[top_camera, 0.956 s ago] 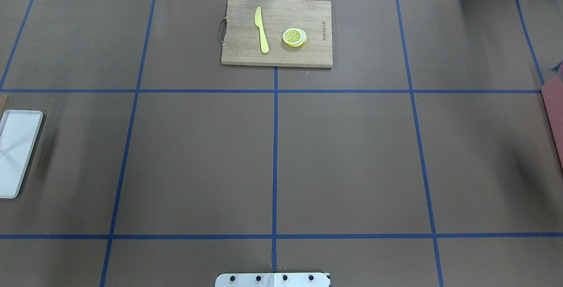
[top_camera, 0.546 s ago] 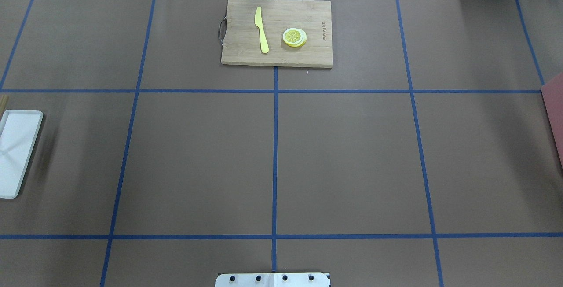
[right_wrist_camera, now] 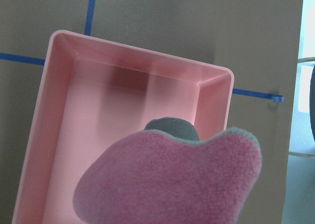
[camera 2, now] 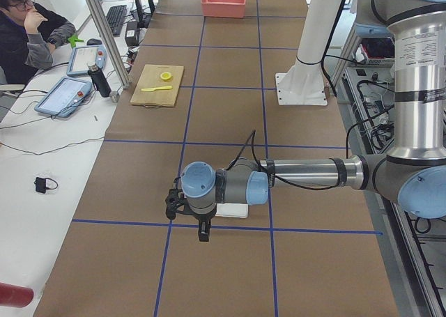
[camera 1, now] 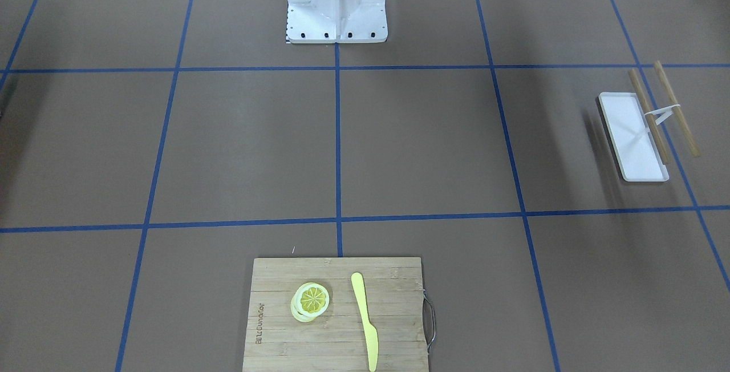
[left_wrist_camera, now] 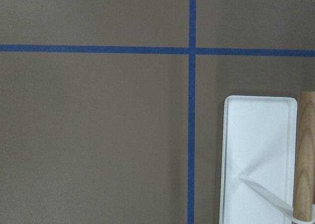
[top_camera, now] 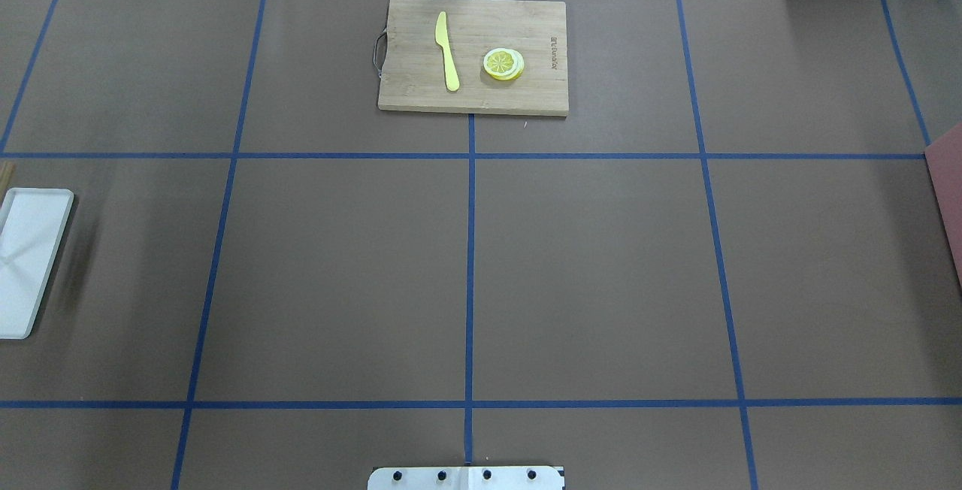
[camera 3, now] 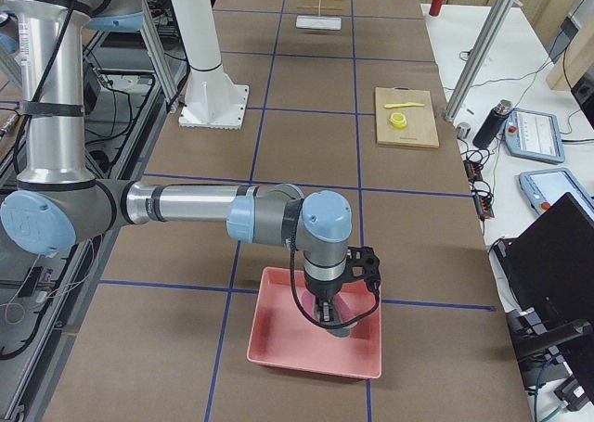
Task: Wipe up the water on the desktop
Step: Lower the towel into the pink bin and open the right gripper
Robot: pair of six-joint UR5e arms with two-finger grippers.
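Observation:
The desktop [top_camera: 586, 272] is a brown top crossed by blue tape lines; no water shows on it in any view. My right gripper [camera 3: 327, 315] hangs over a pink bin [camera 3: 288, 343] at the table's right end. A pink fleece cloth [right_wrist_camera: 172, 179] with a grey underside fills the lower right wrist view above the bin's wall [right_wrist_camera: 64, 135] and hides the fingers that hold it. My left gripper [camera 2: 203, 232] hovers at the left end beside a white tray [left_wrist_camera: 258, 150]; I cannot tell whether it is open or shut.
A bamboo cutting board [top_camera: 473, 54] at the far middle carries a yellow knife [top_camera: 447, 50] and a lemon slice [top_camera: 503, 64]. Two wooden sticks [camera 1: 647, 112] joined by a white band run along the tray's outer long side. A person [camera 2: 28, 24] sits at the side desk.
In the overhead view a shadow on the desktop's right part and a small shape at the right edge have gone. The board, the tray and the bin have not moved.

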